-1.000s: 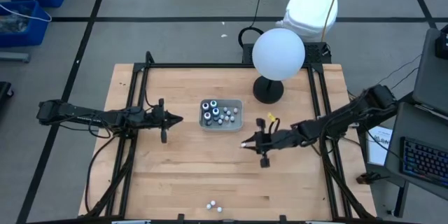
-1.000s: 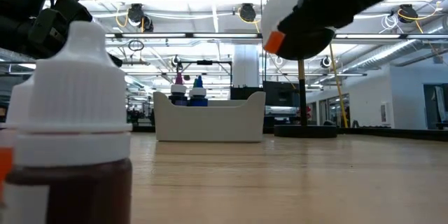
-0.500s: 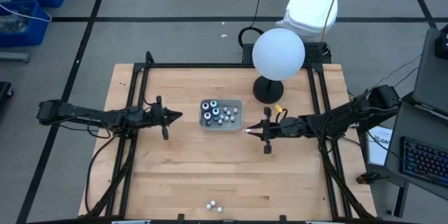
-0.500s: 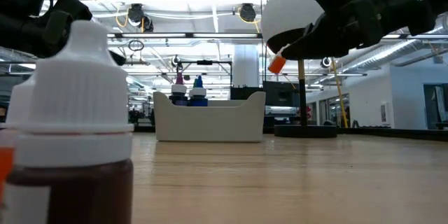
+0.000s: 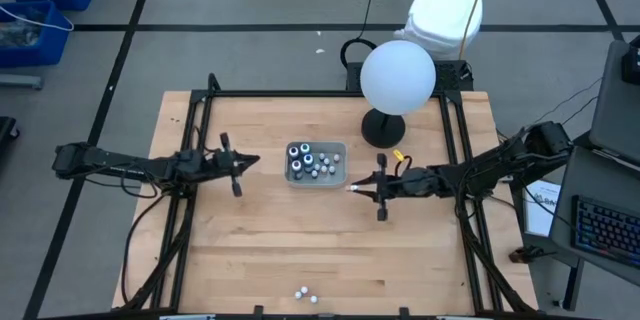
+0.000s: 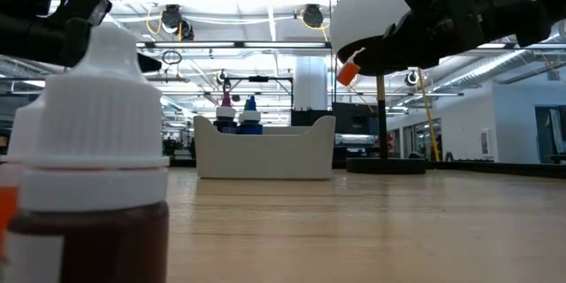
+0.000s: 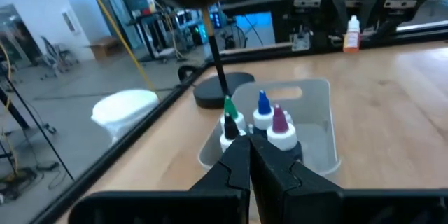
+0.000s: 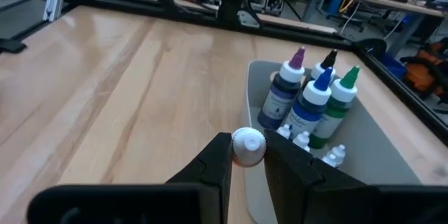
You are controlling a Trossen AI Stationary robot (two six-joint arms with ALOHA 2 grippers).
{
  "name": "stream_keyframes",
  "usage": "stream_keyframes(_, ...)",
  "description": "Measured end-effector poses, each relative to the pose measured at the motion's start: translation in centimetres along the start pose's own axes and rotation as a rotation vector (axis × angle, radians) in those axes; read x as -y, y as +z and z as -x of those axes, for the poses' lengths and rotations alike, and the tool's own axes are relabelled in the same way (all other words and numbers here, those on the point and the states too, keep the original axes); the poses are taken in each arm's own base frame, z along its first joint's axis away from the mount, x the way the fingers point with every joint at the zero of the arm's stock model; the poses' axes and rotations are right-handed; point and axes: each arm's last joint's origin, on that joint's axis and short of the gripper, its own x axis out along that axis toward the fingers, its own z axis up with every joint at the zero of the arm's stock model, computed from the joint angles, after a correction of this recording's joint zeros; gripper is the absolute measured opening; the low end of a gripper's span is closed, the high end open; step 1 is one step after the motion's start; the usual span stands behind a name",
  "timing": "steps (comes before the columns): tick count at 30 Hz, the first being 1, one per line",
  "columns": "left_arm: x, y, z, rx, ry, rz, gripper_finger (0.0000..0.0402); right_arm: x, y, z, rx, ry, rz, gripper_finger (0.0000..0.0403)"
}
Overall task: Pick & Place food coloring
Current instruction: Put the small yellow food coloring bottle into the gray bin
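The grey tray (image 5: 316,163) sits mid-table and holds four larger food coloring bottles (image 8: 308,105), with purple, blue, green and dark tips, and several tiny white-capped ones. My right gripper (image 5: 352,188) hovers just right of the tray's near side, shut on one small bottle with a white cap (image 8: 247,145) and an orange body (image 6: 348,72). My left gripper (image 5: 255,163) hangs shut to the tray's left, touching nothing; its closed fingers (image 7: 248,155) point at the tray (image 7: 318,122). Three more tiny bottles (image 5: 305,293) stand on their bases near the table's near edge, one filling the low view (image 6: 93,159). My right gripper pinches the small bottle between its two fingers at the white cap (image 8: 247,145), right at their free ends. The fingers come in about level from the table's right side. The bottle is lifted clear of the table, its orange body (image 6: 348,72) sticking out below the fingers.
A large white globe on a black stand (image 5: 397,78) rises by the far edge, right of the tray. Black frame rails (image 5: 196,150) run along both table sides. Bare wood (image 5: 300,235) spreads between the tray and the near edge.
My right gripper, still shut on the orange bottle, has travelled toward the table's far edge and closer to the tray, then slowed almost to a stop. The bottle has gone with it, staying clear of the table.
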Motion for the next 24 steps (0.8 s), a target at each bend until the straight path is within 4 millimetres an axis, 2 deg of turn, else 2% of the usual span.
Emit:
stream_keyframes(6,0.0,0.2,0.0,0.018,0.004,-0.005,0.0012,0.1,0.6,0.1,0.092,-0.013,0.022,0.0052)
stream_keyframes(11,0.0,0.2,0.0,0.017,0.005,-0.006,0.0012,1.4,2.0,0.0,0.205,-0.076,0.021,0.0052)
stream_keyframes(16,0.0,0.1,0.0,0.015,-0.014,-0.003,0.0012,3.5,3.2,-1.3,0.109,-0.095,0.008,0.0052)
stream_keyframes(24,-0.2,0.4,0.0,0.027,0.054,-0.048,0.0012,6.5,6.4,-2.5,-0.057,-0.163,0.002,0.0052)
